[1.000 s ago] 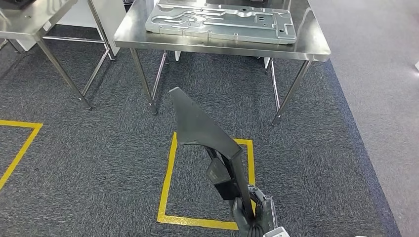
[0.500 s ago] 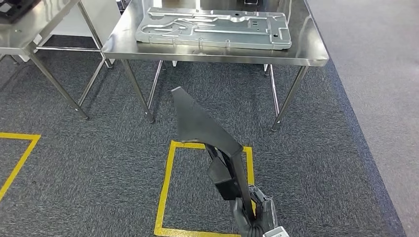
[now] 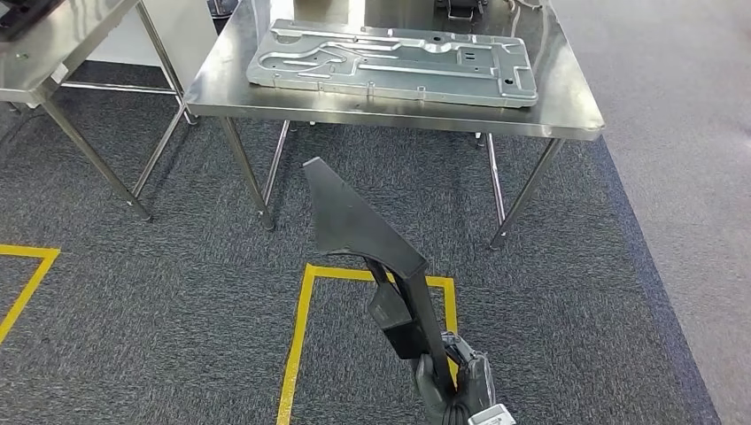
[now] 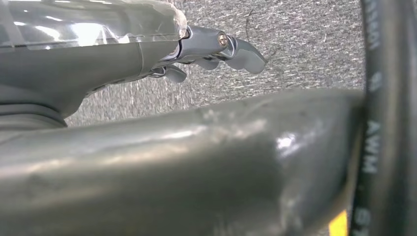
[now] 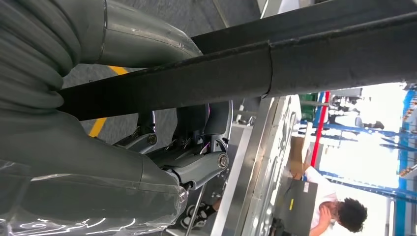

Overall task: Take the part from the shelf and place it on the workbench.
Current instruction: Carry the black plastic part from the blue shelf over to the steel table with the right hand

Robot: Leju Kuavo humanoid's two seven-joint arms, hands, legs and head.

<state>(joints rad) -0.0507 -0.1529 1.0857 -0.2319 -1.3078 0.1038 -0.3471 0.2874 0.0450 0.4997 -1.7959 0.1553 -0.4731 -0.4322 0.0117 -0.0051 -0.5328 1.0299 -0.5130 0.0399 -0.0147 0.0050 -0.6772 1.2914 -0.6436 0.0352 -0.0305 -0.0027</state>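
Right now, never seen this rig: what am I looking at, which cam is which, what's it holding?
It is a two-legged humanoid robot with two arms and fingered hands. The big picture comes from its head, looking down at carpet and yellow floor tape. Its right hand grips a dark angled part, carried toward the steel workbench, where a stamped metal panel already lies. The other two cameras sit at the wrists. The right wrist view shows the part close up. The left hand hangs over carpet, holding nothing.
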